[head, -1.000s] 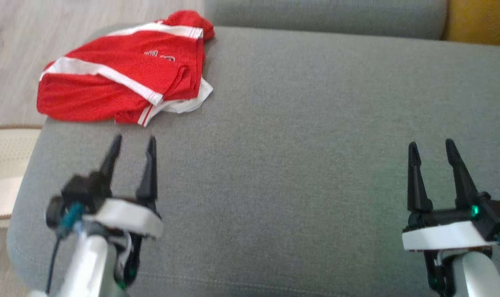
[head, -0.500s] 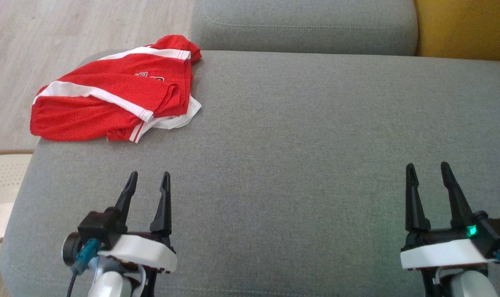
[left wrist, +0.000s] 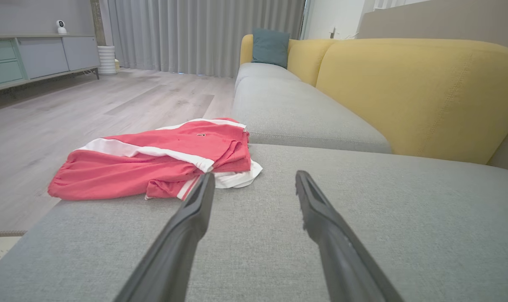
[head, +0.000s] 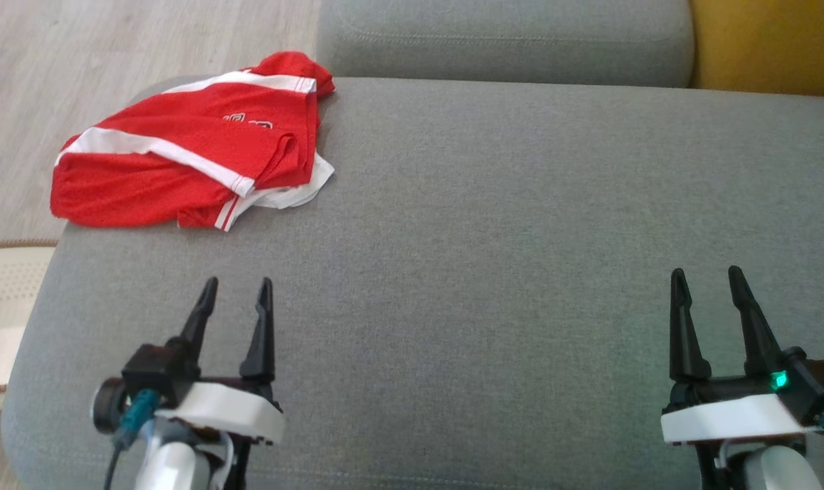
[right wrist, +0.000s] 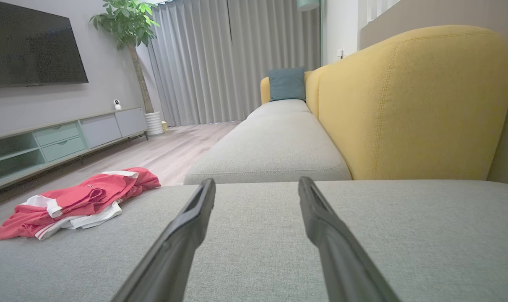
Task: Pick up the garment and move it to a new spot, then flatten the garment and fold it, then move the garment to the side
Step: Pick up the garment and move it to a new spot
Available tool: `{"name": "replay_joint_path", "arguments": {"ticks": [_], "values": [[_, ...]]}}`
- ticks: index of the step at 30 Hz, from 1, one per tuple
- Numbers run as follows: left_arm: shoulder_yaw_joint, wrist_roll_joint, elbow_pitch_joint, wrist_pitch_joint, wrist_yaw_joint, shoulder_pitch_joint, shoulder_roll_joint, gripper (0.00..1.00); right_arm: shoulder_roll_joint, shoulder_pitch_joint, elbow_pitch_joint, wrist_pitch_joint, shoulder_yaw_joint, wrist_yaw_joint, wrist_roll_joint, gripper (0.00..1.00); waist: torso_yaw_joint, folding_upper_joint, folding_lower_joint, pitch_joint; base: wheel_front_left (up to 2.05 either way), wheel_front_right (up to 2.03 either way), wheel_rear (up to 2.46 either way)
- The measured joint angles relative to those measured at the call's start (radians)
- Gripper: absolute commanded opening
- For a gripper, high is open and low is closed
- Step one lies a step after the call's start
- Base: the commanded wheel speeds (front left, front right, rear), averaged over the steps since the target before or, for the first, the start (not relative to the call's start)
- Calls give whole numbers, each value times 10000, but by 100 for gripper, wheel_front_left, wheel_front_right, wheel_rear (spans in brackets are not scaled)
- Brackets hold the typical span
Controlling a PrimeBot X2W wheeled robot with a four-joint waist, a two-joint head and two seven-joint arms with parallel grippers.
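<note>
The garment (head: 180, 163) is a red shirt with white stripes, lying folded and rumpled at the far left corner of the grey sofa seat (head: 493, 258); its left edge reaches the cushion's rim. It also shows in the left wrist view (left wrist: 161, 159) and the right wrist view (right wrist: 77, 201). My left gripper (head: 236, 284) hovers open over the seat, a short way in front of the garment and apart from it. Far to the right my right gripper (head: 707, 273) stands open above bare cushion. Nothing is between either pair of fingers.
A second grey seat cushion (head: 500, 37) lies beyond the one I work over, with the yellow backrest (head: 765, 47) at the right. Wooden floor (head: 58, 68) and a pale rug (head: 3, 299) lie off the left edge. A TV cabinet (right wrist: 48, 142) stands across the room.
The head camera has tilted, so the whole picture shifted down and then settled. Both grippers stay open; the left one has drawn back slightly. The garment lies as before.
</note>
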Motion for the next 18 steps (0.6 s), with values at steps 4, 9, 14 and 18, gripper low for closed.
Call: {"name": "replay_joint_path", "arguments": {"ticks": [4, 9, 14, 18], "values": [[215, 105, -48, 0, -15, -402, 316, 100, 0, -13, -61, 0, 4, 0, -128, 100, 104, 0, 0, 203, 0, 0, 0], [646, 178, -10, 4, -19, -1630, 920, 100, 2, -160, -105, 0, 31, 0, -378, 100, 252, 0, 0, 633, 0, 0, 0], [692, 399, 570, 428, -169, -2960, 1438, 100, 0, -810, -274, 0, 84, 0, -686, 100, 401, 0, 0, 1244, 0, 0, 0], [619, 412, 1467, 842, -562, -4216, 1816, 100, -2, -1279, -387, 0, 178, 0, -926, 100, 496, 0, 1, 1842, 0, 0, 0]]}}
